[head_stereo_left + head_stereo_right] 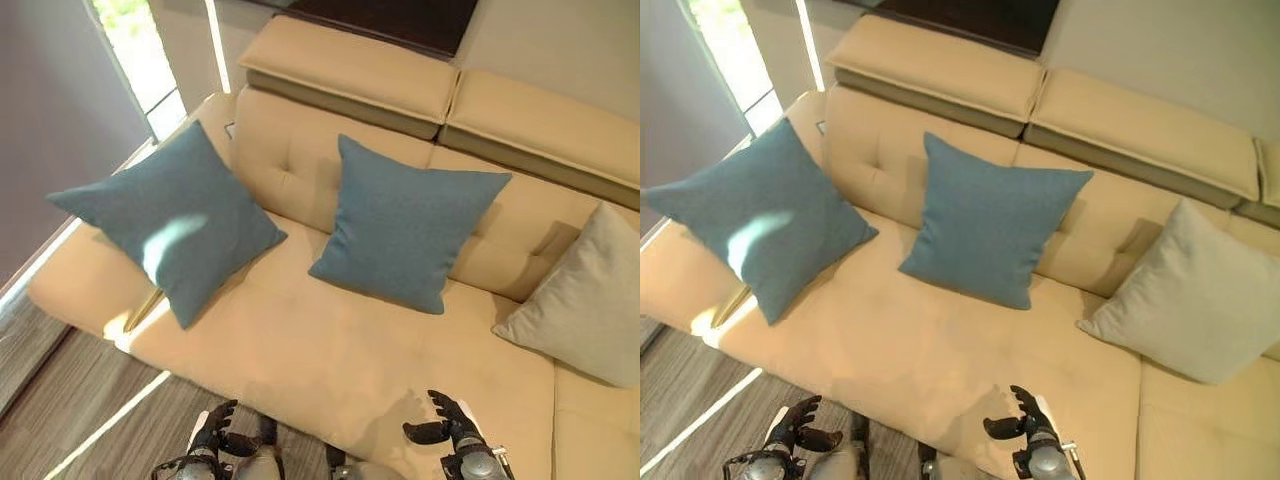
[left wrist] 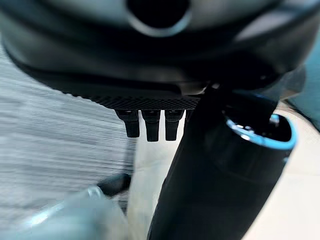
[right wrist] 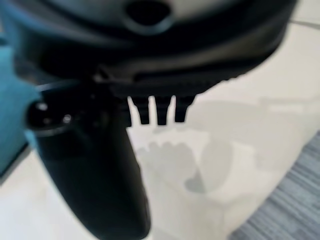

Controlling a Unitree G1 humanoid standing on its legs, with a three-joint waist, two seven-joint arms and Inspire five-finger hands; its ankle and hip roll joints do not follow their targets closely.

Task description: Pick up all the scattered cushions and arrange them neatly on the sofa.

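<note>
Leaning against the backrest of the beige sofa (image 1: 330,350) are three cushions, all on the seat. The left blue cushion (image 1: 175,220) stands on one corner at the sofa's left end, propped against the armrest and the backrest, with a patch of sunlight across its face. The middle blue cushion (image 1: 405,225) stands tilted against the tufted backrest near the centre, its lower edge on the seat. The grey cushion (image 1: 590,295) leans at the right end, next to the seam where the seat sections meet. The three cushions stand apart from one another, none touching.

The left hand (image 1: 215,428) hangs low at the front edge of the seat, over the wood-pattern floor (image 1: 60,400). Its fingers are relaxed and slightly bent, and it holds nothing; the left wrist view shows the fingertips (image 2: 150,125) pointing out in a row with the thumb beside them and only floor and sofa edge beyond.

The right hand (image 1: 448,420) hovers just above the front part of the seat, below the middle blue cushion and well apart from it. Its fingers are spread and loosely curved, thumb out to the side, empty. The right wrist view shows its fingertips (image 3: 160,112) over bare seat fabric.

A bright window (image 1: 140,50) stands behind the sofa's left end.
</note>
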